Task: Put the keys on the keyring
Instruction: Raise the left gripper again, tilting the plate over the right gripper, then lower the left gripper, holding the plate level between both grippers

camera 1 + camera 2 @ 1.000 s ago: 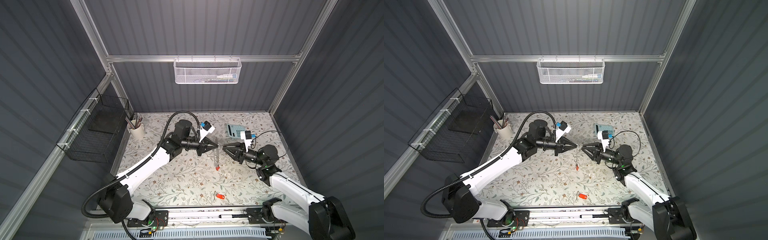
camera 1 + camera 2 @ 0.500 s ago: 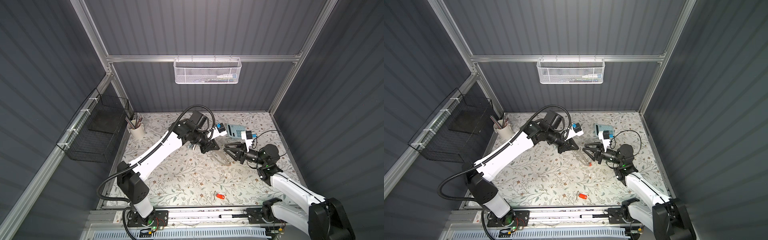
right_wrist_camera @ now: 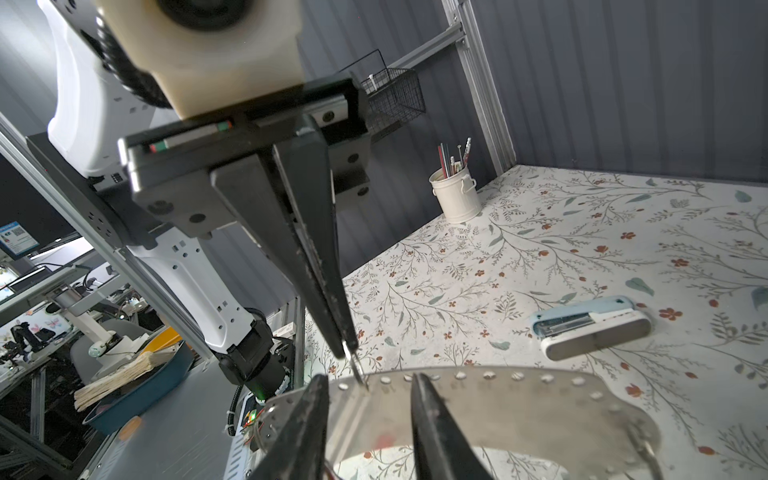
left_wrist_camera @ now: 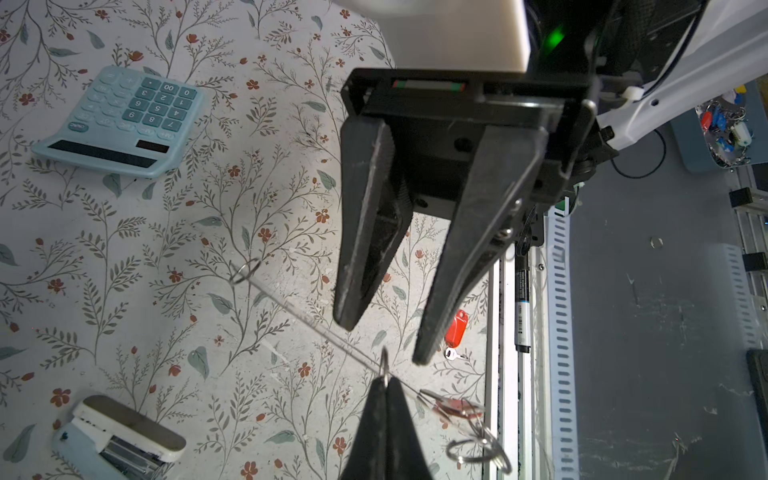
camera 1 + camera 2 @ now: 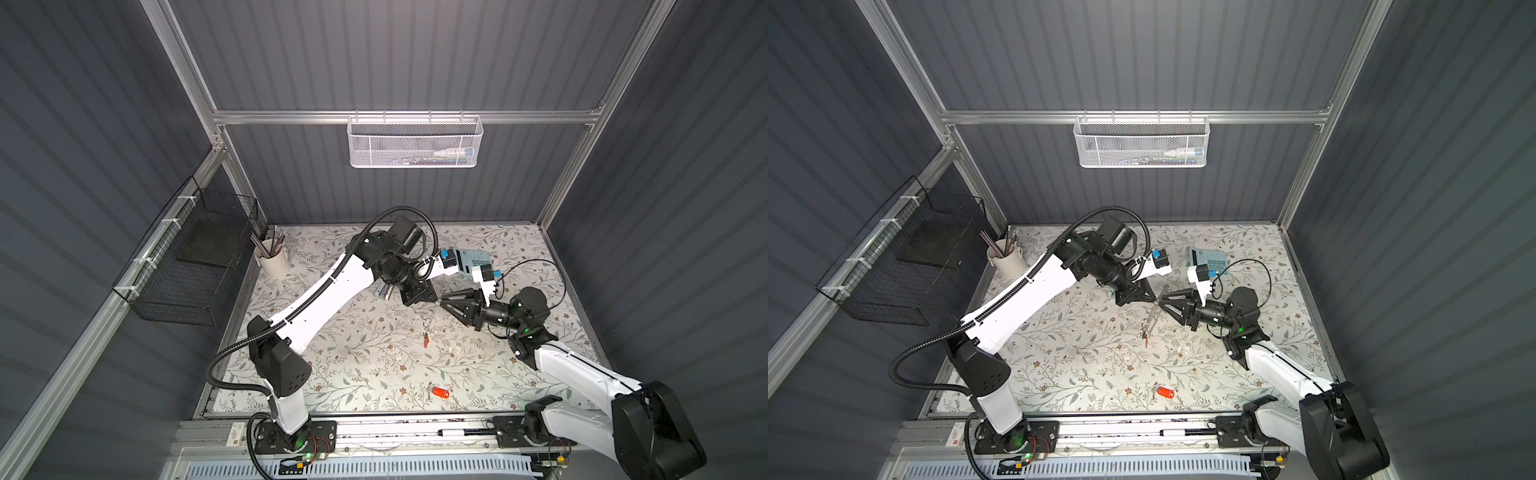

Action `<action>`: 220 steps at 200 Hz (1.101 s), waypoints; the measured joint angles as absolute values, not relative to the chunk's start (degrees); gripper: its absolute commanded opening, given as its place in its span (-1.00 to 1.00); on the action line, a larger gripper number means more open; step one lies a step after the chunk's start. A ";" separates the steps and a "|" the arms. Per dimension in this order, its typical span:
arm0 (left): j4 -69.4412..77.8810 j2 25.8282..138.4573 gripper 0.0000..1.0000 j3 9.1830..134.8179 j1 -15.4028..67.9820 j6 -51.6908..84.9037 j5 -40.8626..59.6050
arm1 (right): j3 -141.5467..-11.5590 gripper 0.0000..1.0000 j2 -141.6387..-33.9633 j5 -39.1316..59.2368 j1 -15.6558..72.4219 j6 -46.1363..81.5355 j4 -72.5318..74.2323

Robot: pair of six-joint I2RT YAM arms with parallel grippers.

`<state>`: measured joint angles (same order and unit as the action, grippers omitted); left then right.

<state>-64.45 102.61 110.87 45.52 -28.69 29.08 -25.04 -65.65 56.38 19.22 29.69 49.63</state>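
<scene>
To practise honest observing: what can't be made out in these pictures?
- Hanging key: blurred in the left wrist view; attachment unclear.
- Keyring: partly cut off by the right wrist view's edge.
- White basket contents: too small in both top views, behind mesh.

Top views overlook the whole table [image 5: 365,365]; wrist views sit close.
</scene>
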 measured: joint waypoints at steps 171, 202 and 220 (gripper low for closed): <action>-66.11 105.01 -0.68 113.45 45.95 -28.80 28.32 | -26.28 -1.00 -66.72 57.63 20.78 25.96 46.41; -55.90 99.90 -0.35 105.36 43.68 -23.05 32.58 | -26.28 -1.00 -66.92 57.34 20.97 26.85 45.82; -45.98 92.58 -0.21 95.44 39.86 -16.88 35.79 | -26.28 -1.00 -66.94 57.19 21.06 27.59 46.35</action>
